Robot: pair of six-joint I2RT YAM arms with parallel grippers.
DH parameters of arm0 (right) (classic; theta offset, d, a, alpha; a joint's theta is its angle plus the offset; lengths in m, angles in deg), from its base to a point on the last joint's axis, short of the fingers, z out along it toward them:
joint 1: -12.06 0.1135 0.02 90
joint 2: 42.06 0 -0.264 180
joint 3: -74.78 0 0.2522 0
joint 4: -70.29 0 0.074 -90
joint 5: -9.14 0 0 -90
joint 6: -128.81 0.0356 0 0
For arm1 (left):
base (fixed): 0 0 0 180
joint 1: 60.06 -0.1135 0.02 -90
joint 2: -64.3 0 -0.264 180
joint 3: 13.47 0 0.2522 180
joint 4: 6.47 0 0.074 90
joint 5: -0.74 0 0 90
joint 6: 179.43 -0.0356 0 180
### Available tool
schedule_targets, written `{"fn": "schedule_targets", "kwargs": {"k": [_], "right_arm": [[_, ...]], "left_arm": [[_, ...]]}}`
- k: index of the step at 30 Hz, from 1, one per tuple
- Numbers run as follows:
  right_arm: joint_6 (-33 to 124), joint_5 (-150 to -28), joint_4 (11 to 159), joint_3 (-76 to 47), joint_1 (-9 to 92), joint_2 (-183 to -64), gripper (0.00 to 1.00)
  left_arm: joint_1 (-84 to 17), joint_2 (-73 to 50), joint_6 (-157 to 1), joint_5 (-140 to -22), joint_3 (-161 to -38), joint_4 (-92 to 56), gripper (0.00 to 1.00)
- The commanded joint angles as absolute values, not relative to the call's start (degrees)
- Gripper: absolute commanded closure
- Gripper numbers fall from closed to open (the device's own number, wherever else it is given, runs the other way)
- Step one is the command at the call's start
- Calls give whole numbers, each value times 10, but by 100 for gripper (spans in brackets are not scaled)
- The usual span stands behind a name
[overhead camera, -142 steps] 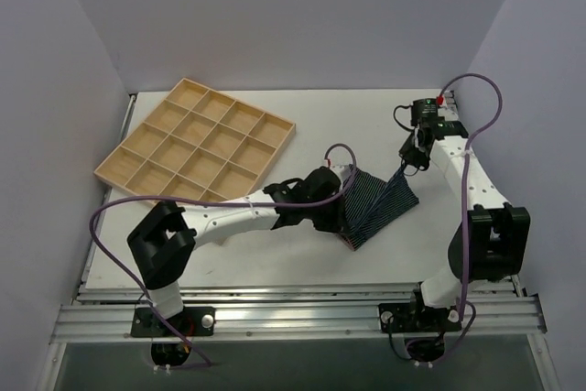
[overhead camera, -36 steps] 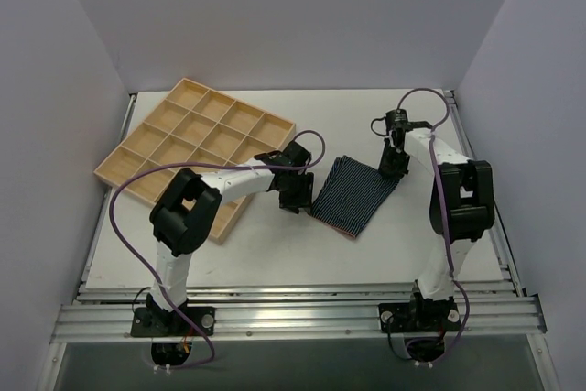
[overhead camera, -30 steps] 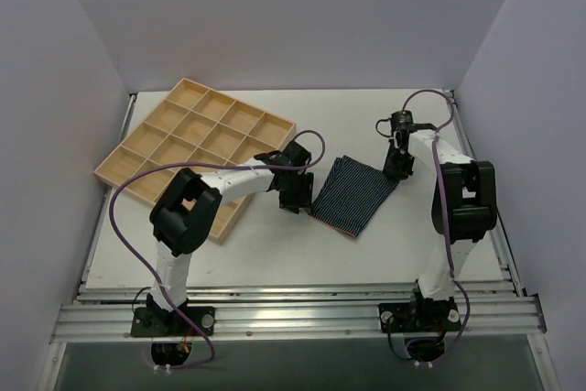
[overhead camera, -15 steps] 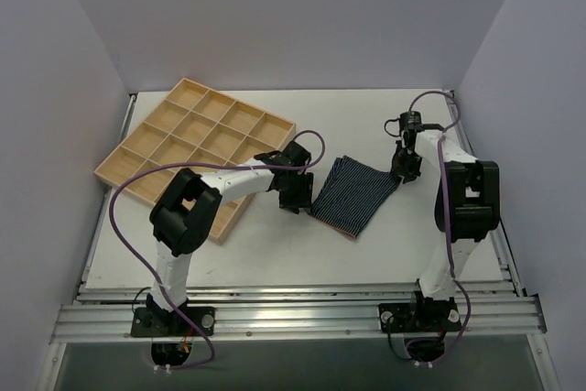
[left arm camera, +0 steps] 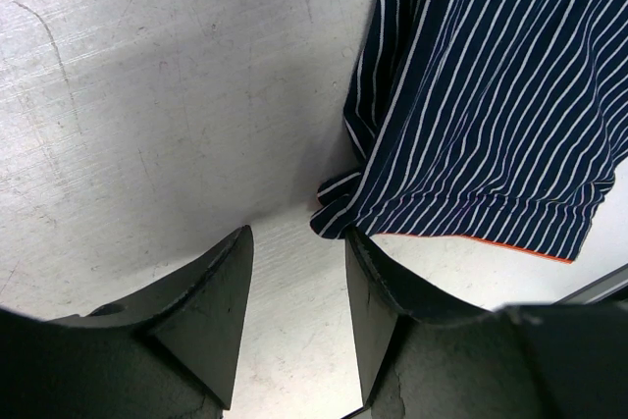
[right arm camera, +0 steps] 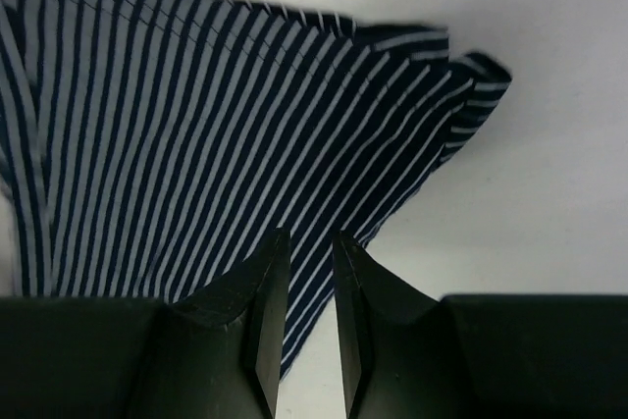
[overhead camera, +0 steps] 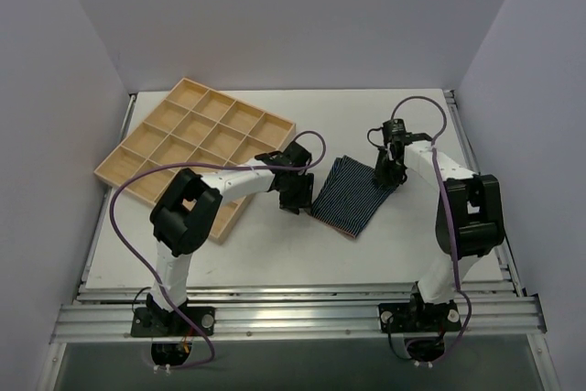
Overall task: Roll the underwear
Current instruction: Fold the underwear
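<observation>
Top external view: the underwear (overhead camera: 355, 194) lies flat on the bench (overhead camera: 275, 254), right of its centre, folded into a rough rectangle with the reddish band along its near edge. No turn of cloth shows anywhere, so you should count the roll as not begun; all of the rolling is left.

Left gripper (left arm camera: 294, 272): low at the garment's left corner, jaws wide, only bare bench between them, cloth just beside one finger.

Right gripper (right arm camera: 307, 252): over the garment's far right edge, jaws narrow, a slit apart, no fold seen taken up.

The wooden tray (overhead camera: 243, 103) sits towards the bench's far left corner, apart from the garment.
</observation>
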State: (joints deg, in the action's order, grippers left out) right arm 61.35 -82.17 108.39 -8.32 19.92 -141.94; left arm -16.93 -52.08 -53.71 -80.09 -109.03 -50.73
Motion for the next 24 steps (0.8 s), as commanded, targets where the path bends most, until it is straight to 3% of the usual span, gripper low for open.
{"fn": "schedule_targets", "kwargs": {"k": [1,10,17,24], "right_arm": [[636,-820,1088,-45,201,-1415,80],[623,-810,1087,-40,207,-1442,80],[620,-802,1160,-102,251,-1363,80],[682,-876,1096,32,317,-1288,80]], "left_arm": [[-162,-532,-540,-821,-1078,-545,48],[-159,-529,-530,-815,-1069,-533,48],[-159,-528,-533,-813,-1077,-532,48],[-157,-529,-529,-810,-1071,-527,48]]}}
